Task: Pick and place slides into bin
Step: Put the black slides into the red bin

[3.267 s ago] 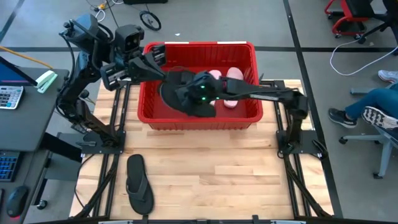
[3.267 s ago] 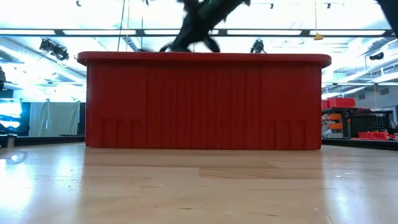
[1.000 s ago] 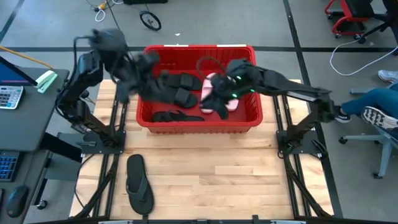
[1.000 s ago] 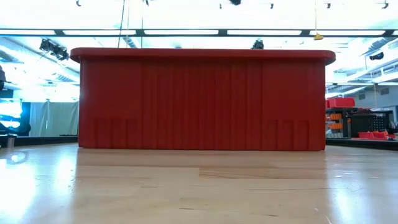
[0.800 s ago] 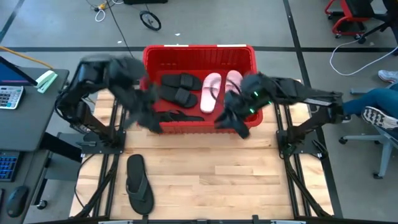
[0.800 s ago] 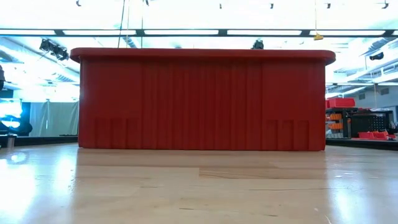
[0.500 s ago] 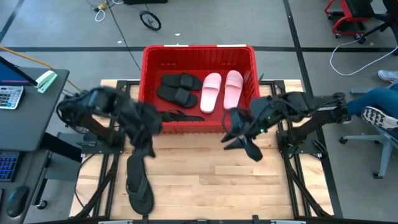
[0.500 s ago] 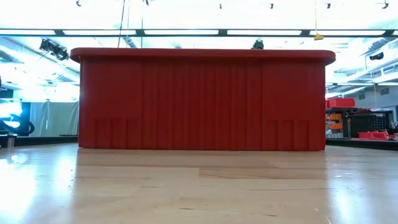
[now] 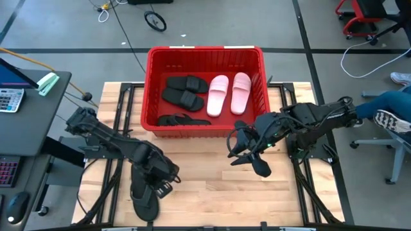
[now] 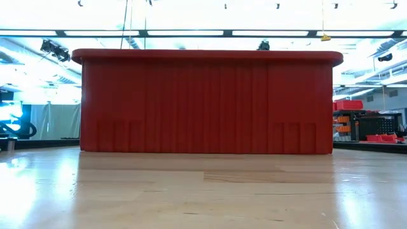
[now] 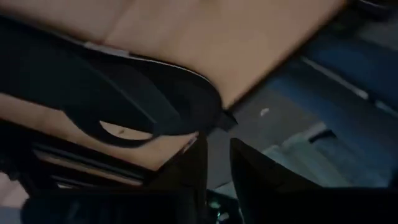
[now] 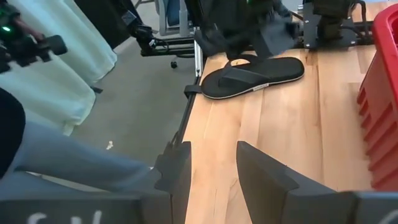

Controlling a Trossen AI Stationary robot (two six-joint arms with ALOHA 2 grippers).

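while the low view shows only the bin (image 10: 203,102), overhead reveals a flip-flop (image 9: 142,196) outside.

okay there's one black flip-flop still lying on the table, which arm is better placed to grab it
Left. The left gripper is down at the flip-flop near the table's front left corner, fingers slightly apart. The right gripper hangs open over bare wood in front of the red bin, well across from it.
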